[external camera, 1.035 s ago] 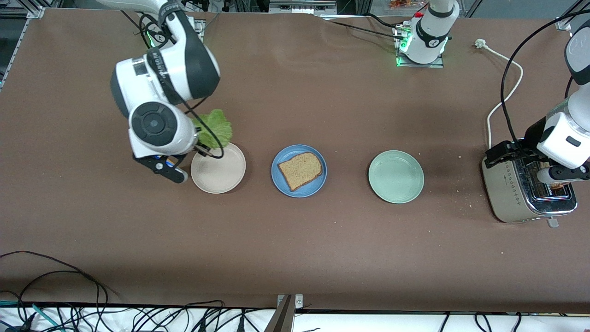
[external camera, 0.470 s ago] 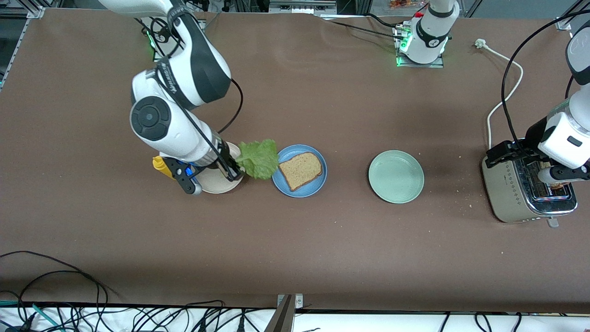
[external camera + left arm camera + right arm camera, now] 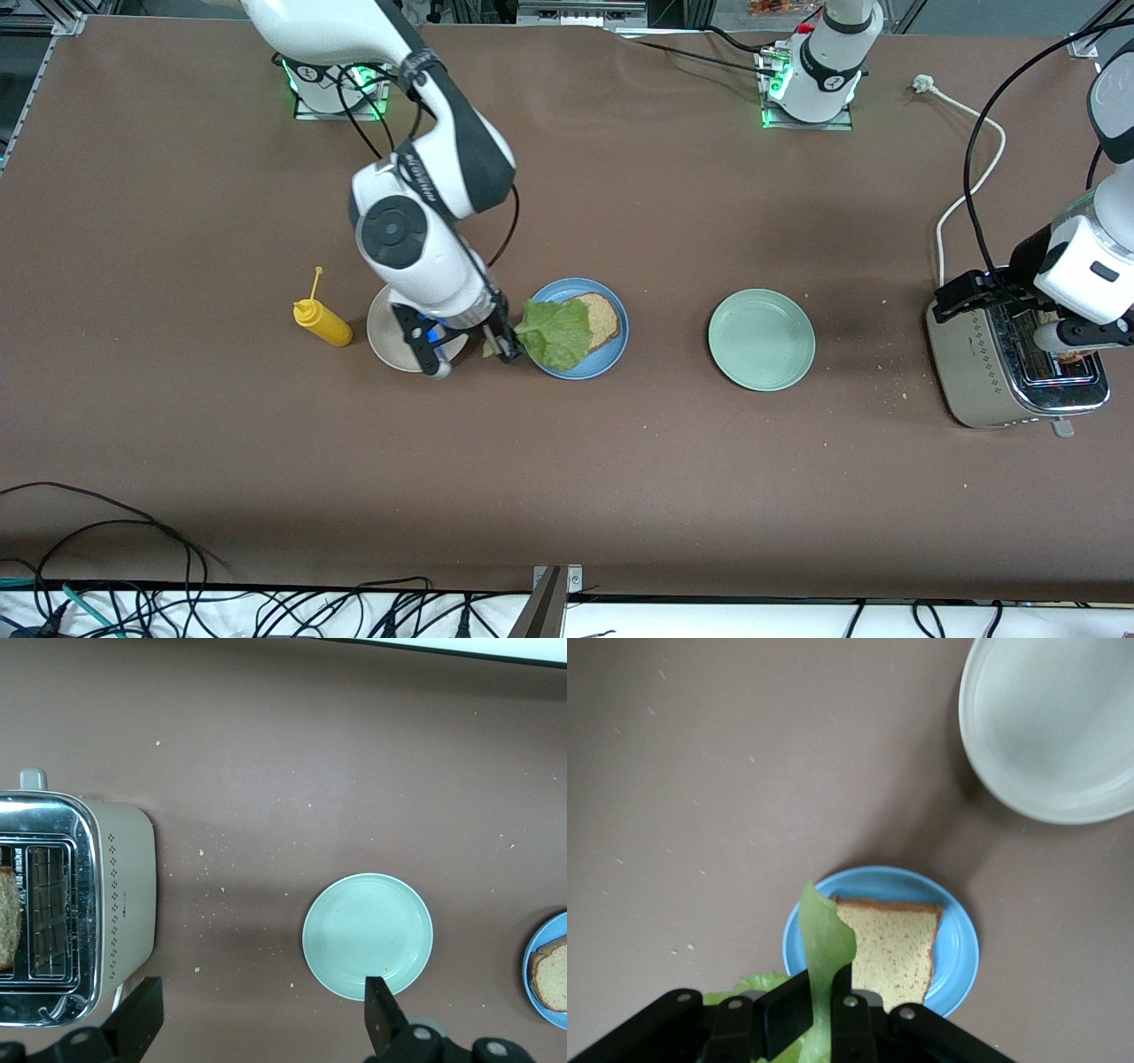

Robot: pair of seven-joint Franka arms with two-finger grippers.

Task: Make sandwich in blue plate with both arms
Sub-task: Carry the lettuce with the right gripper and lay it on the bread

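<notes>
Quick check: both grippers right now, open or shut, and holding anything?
Left gripper: open, empty, over the toaster.
Right gripper: shut on the lettuce leaf, beside the blue plate.

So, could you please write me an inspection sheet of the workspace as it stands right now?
Surface: brown table with scattered crumbs.
Job's things: blue plate holds one bread slice; lettuce leaf hangs over the slice; another slice sits in the toaster.
Clutter: beige plate, pale green plate, yellow squeeze bottle.
Grippers: right gripper shut on the lettuce leaf beside the blue plate; left gripper open, over the toaster, waiting.
Cables: white cord beside the toaster; black cables at the table's near edge.
Surroundings: framing and equipment beyond the table's far edge.
</notes>
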